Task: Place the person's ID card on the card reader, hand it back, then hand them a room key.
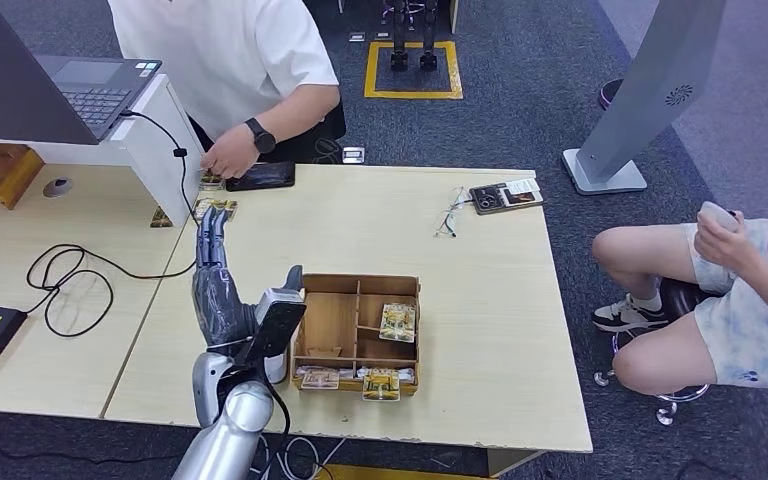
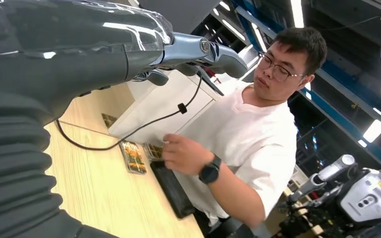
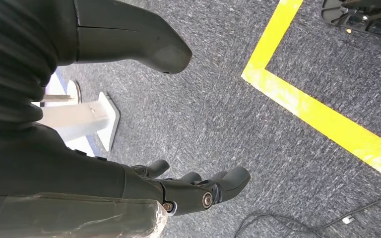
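My left hand is raised over the table's left part, fingers stretched toward the person in a white shirt, with nothing in it. Its fingers are side by side in the left wrist view. A patterned card lies flat just beyond the fingertips. The person's hand rests on a second card beside the black card reader. A wooden box of room key cards stands to the right of my left arm. My right hand hangs over the carpet, fingers loosely bent, holding nothing.
A white stand with a laptop and a black cable sits left of my hand. A pair of glasses and a phone lie at the far right of the table. Another person is seated to the right, off the table.
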